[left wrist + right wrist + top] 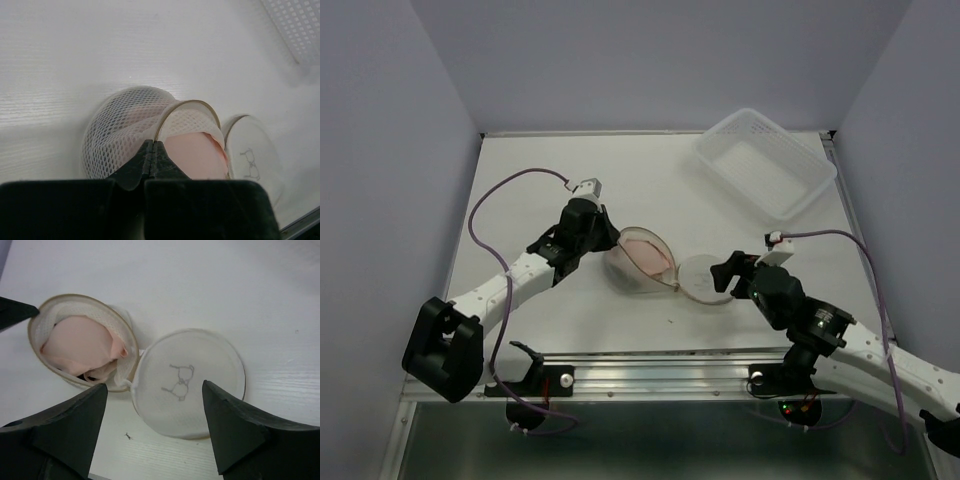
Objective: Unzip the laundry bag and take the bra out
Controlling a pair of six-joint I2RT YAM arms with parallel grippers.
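The laundry bag [636, 268] lies unzipped in the middle of the table. Its mesh dome half [117, 131] is tipped up, with a pale pink bra [192, 156] inside. Its flat lid [704, 280] with the bra outline lies flat on the table to the right. My left gripper [612, 243] is shut on the dome's tan zipper rim [161, 121]. My right gripper [728, 275] is open and empty, just above the lid [192, 382]. The bra [80, 342] also shows in the right wrist view, inside the rim.
A clear rectangular plastic basket [766, 162] stands at the back right; its corner shows in the left wrist view [300, 25]. A small dark speck [128, 436] lies on the table near the lid. The table's metal front edge [650, 372] runs below the bag.
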